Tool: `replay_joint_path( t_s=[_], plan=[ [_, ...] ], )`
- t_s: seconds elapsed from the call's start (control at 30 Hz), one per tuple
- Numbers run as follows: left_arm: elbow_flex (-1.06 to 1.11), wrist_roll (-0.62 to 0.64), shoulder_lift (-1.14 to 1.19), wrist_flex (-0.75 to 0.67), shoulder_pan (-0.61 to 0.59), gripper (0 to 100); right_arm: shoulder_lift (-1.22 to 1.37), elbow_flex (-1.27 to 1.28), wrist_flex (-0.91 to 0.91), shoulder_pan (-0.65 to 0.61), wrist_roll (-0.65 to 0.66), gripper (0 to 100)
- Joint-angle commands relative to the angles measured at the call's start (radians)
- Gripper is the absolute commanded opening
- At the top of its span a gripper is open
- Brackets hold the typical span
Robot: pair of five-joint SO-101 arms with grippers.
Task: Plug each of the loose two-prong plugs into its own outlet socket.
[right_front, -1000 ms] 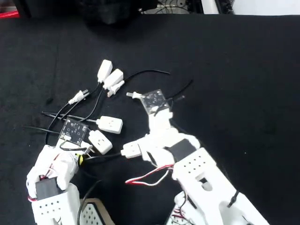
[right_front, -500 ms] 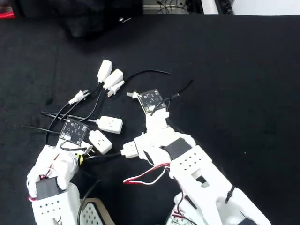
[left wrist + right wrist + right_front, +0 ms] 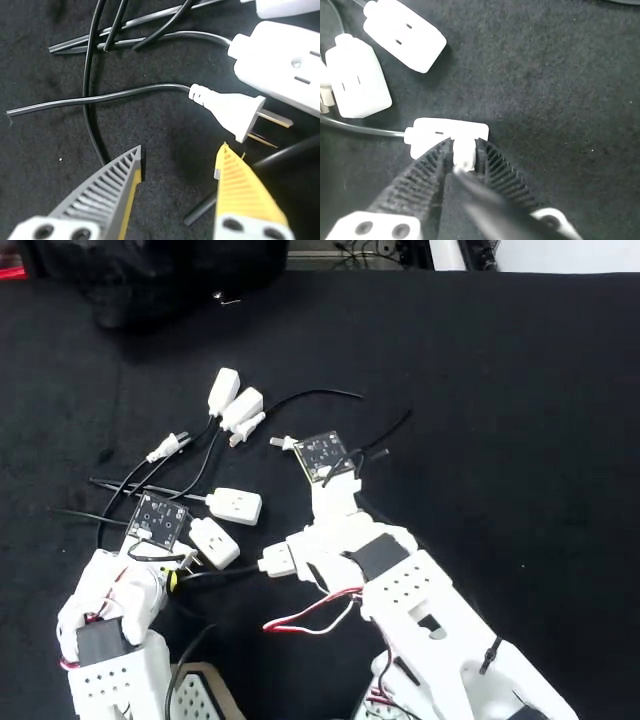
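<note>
Our right gripper [image 3: 464, 144] is clenched on a white plug [image 3: 465, 159] that meets a socket [image 3: 451, 131] lying loose on the table [image 3: 560, 75]. Nothing braces that socket, so a push may slide it or tilt the prongs. Our left gripper [image 3: 180, 150] hangs released over another plug [image 3: 227, 107] amid cords [image 3: 100, 97], where closing could snag one.

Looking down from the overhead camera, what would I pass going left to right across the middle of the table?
Loose two-prong plug → white outlet socket → another white plug → small square board on an arm.
</note>
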Motion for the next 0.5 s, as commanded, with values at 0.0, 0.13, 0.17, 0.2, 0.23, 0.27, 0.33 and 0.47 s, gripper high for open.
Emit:
replay_joint_path(
  t_s=[0.0, 0.13, 0.17, 0.2, 0.23, 0.27, 0.33, 0.47],
  plan=[
    [0.005, -0.003, -0.002, -0.018, -0.013, 23, 0.01, 0.01, 0.023, 0.041, -0.009, 1.1],
    [0.005, -0.003, -0.002, -0.018, -0.013, 23, 0.01, 0.021, 0.043, 0.041, -0.009, 1.1],
    [0.005, -0.003, -0.002, -0.018, -0.013, 23, 0.01, 0.021, 0.048, 0.043, -0.009, 1.1],
    [0.005, -0.003, -0.002, -0.018, -0.013, 23, 0.008, 0.021, 0.051, 0.044, -0.009, 1.1],
    [0.005, -0.003, -0.002, -0.018, -0.013, 23, 0.008, 0.021, 0.051, 0.044, -0.009, 1.1],
    [0.005, -0.003, -0.002, -0.018, -0.013, 23, 0.008, 0.021, 0.051, 0.043, -0.009, 1.1],
    [0.005, -0.003, -0.002, -0.018, -0.013, 23, 0.013, 0.022, 0.049, 0.041, -0.009, 1.1],
    [0.005, -0.003, -0.002, -0.018, -0.012, 23, 0.016, 0.041, 0.017, 0.0, -0.009, 1.1]
  ],
)
